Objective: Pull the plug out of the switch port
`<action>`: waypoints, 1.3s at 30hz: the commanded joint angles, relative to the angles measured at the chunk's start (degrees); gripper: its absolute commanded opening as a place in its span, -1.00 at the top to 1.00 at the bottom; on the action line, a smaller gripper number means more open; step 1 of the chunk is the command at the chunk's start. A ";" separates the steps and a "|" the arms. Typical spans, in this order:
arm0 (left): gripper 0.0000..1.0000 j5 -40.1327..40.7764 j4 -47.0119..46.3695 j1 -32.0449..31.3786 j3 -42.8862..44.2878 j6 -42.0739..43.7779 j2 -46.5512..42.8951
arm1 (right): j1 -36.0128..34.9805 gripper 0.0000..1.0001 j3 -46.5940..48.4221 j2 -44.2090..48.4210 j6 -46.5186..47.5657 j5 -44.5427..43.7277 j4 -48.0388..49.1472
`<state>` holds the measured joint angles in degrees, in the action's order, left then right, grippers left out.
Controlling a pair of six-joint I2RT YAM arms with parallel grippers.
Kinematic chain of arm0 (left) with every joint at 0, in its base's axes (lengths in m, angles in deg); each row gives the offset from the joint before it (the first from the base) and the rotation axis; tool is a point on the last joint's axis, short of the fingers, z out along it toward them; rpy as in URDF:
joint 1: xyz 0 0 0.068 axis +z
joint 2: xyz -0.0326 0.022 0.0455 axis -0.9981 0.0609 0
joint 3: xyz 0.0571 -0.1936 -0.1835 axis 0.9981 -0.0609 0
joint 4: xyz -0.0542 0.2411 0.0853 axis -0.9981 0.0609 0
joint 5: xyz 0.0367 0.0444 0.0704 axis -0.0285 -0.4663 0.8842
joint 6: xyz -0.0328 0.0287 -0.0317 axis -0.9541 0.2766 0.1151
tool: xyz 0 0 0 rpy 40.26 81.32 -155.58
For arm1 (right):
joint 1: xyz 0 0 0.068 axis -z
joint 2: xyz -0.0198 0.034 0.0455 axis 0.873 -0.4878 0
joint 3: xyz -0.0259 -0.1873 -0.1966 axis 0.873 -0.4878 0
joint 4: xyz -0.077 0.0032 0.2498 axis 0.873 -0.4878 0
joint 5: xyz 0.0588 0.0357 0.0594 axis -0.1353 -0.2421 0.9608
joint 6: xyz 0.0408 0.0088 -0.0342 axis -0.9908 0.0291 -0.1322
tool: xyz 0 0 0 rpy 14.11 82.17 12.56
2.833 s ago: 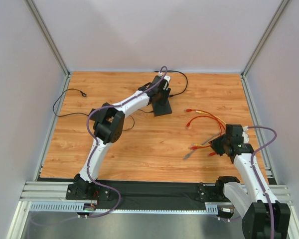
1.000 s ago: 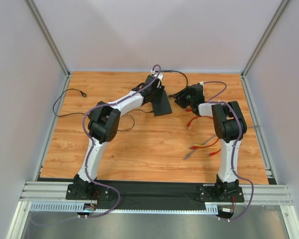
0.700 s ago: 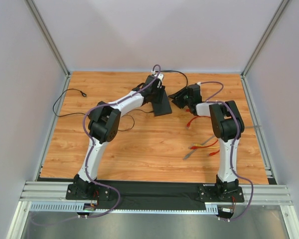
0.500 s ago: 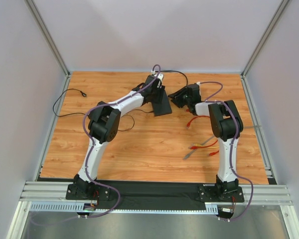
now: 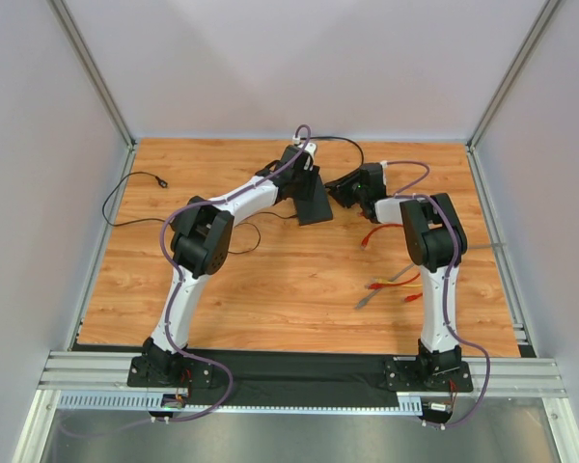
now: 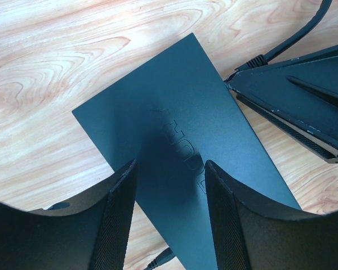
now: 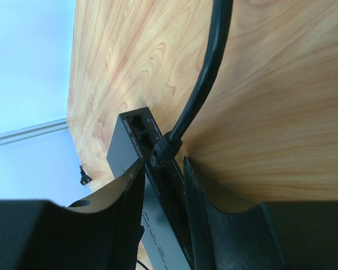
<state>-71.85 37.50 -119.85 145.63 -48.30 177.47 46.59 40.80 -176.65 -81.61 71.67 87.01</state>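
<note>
R gripper [image 7: 163,162] narrow round plug [image 7: 165,146] (grip unclear); L gripper [image 6: 170,164] wide, on switch [image 6: 158,95].

Reaching far forward, the left end effector [image 6: 170,166] gapes wide, the right end effector [image 7: 162,162] narrowly parted.

Switch [image 6: 180,146]: flat matte-black box, lying flat. Plug [image 7: 164,147]: black, seated in switch socket.
</note>
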 commanded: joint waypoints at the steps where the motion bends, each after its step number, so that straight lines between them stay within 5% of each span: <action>1: -0.17 -0.63 0.78 0.12 2.18 -0.36 0.87 | -0.37 0.30 1.03 -1.92 -1.72 -2.57 -2.15; 15: -0.16 -0.63 0.60 0.12 2.01 -0.36 0.78 | -0.81 0.56 3.14 -4.65 -4.79 -3.01 -5.58; 25: -0.16 -0.45 0.69 0.12 1.92 -0.36 0.78 | -0.81 1.00 2.53 -3.68 -4.53 -4.68 -6.02; 39: -0.16 1.39 7.35 0.12 9.30 -0.88 4.56 | 0.07 1.00 -0.81 -2.01 -7.70 -9.87 -2.77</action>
<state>-71.68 40.96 -119.85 151.64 -48.32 180.66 46.04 42.05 -178.83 -89.37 68.19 87.89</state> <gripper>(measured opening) 0.579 0.164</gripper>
